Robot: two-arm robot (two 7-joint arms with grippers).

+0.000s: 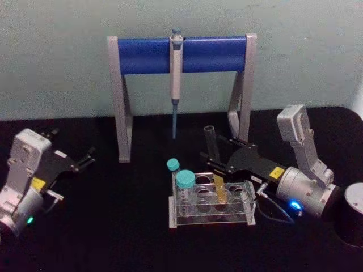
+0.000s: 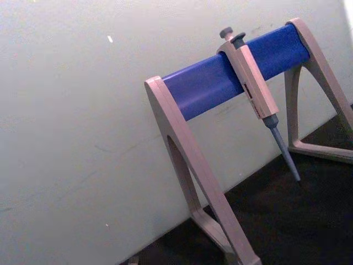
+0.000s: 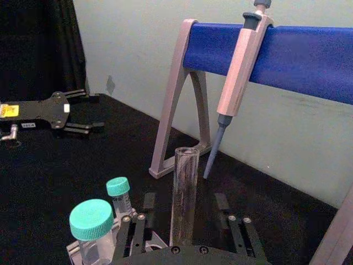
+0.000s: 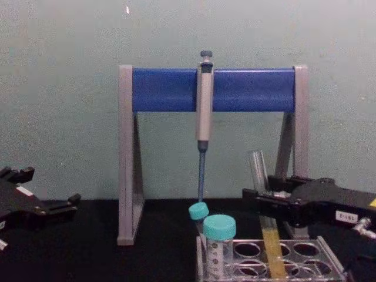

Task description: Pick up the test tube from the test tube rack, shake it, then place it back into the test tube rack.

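Now – my right fingers stand open around the test tube point(image 1: 211, 141), which sits in the test tube rack point(image 1: 210, 221).

At the left, my left gripper point(image 1: 86, 158) rests low over the black table point(image 1: 113, 226), its fingers spread and holding nothing, well apart from the rack. Behind the middle stands the grey stand with the blue bar point(image 1: 142, 55), and a pipette point(image 1: 176, 73) hangs from the bar. In front of it is the clear rack, with two teal-capped vials point(image 1: 185, 180) at its left end. To the right of them the tube leans a little, its top toward the left and its yellow lower part down in a hole. My right gripper point(image 1: 214, 161) reaches in from the right at the tube's middle – one finger on each side, each with a small gap to the glass.
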